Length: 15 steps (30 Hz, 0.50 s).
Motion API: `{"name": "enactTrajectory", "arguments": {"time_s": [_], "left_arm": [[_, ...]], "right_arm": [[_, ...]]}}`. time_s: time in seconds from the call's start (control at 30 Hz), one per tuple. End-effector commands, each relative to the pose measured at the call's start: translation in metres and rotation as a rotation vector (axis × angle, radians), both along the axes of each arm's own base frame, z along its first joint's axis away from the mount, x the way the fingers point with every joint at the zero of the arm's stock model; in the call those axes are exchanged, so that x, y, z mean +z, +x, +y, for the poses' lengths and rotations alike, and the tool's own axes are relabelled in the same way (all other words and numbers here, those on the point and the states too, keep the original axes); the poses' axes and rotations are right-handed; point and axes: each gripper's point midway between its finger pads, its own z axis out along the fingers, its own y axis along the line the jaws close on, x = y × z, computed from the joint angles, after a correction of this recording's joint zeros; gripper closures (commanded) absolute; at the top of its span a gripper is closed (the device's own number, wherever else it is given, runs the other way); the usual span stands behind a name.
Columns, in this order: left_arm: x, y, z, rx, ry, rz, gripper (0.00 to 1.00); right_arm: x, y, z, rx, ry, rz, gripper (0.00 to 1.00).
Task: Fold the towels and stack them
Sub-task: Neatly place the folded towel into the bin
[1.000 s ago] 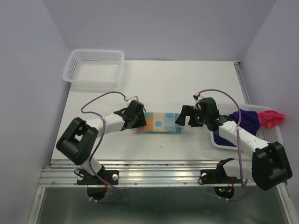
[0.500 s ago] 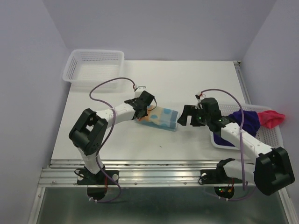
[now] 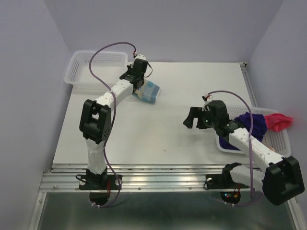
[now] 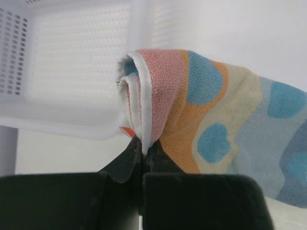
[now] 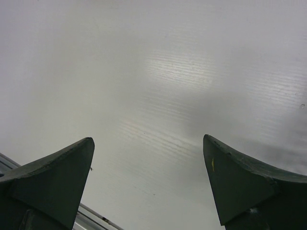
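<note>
Now my left gripper (image 3: 140, 87) has carried the patterned towel (image 3: 150, 91) up the table (image 3: 192, 76), from the middle to just beside the white basket (image 3: 96, 69) at the far left. It pinches the towel's folded edge, jaws tight together. My right gripper (image 3: 192, 117) hangs wide open over bare table, holding nothing. A purple towel (image 3: 254, 123) and a pink towel (image 3: 280, 120) lie across the right basket (image 3: 278, 140).

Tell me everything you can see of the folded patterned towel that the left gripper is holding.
It is a soft terry towel, folded into several layers, with orange, pink and beige bands, light blue areas and blue dots; white edges show at the fold. The left gripper is shut on its folded end. It is over the far left of the table, beside the white mesh basket.
</note>
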Motion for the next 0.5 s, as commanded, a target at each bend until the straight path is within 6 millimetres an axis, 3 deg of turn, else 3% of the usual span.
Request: {"name": "enactTrajectory", "arguments": {"time_s": [0.0,0.17,0.2,0.27,0.47], "left_arm": [[0.068,0.037,0.05,0.035,0.12,-0.103,1.0],[0.096,0.065,0.072,0.035,0.164,-0.147,1.0],[0.111,0.069,0.076,0.037,0.167,-0.166,1.0],[0.117,0.073,0.087,0.05,0.182,-0.163,1.0],[0.164,0.075,0.106,0.063,0.182,-0.23,1.0]], "right_arm": [[0.012,0.012,0.001,-0.003,-0.014,-0.064,0.0],[0.001,0.015,-0.002,-0.02,-0.039,-0.037,0.0],[-0.001,0.017,-0.003,-0.028,-0.047,-0.034,0.0],[-0.005,0.018,-0.005,-0.036,-0.059,-0.023,0.0],[-0.007,0.02,-0.004,-0.04,-0.059,-0.018,0.0]]}}
